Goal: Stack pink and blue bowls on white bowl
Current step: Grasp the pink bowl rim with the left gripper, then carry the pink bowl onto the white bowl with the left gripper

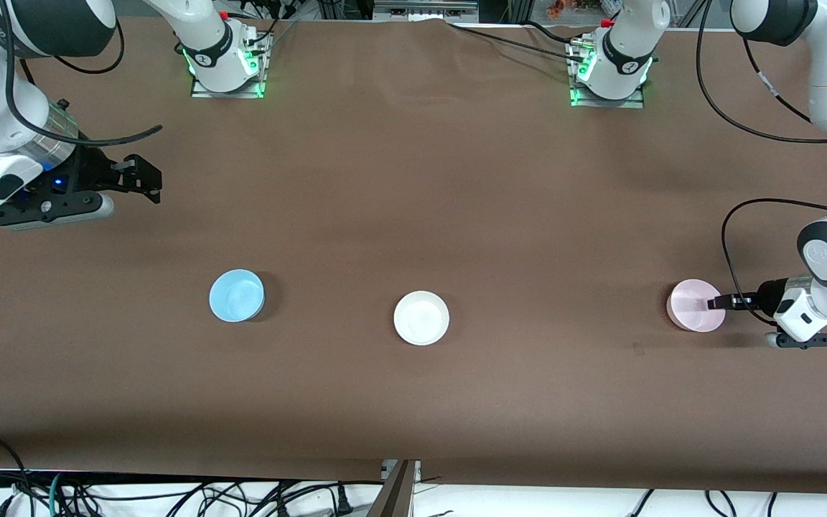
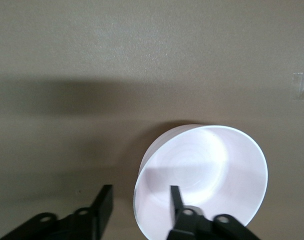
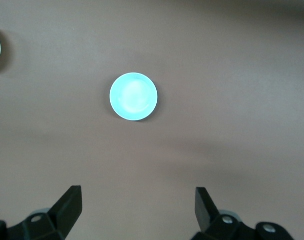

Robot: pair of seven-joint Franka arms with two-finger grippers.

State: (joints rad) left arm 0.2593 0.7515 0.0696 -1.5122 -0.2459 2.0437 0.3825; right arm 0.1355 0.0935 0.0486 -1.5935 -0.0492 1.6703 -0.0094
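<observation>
Reading across the front view, the right gripper [image 1: 142, 179] is seen spread and empty above bare table, one blue bowl [image 1: 237, 295] nearer the camera, one white bowl [image 1: 421, 317] mid-table, and one pink bowl [image 1: 695, 305] straddled at its rim, unclamped, by the left gripper [image 1: 716, 302].

bare table [image 1: 543, 237] between well-spaced bowls
</observation>
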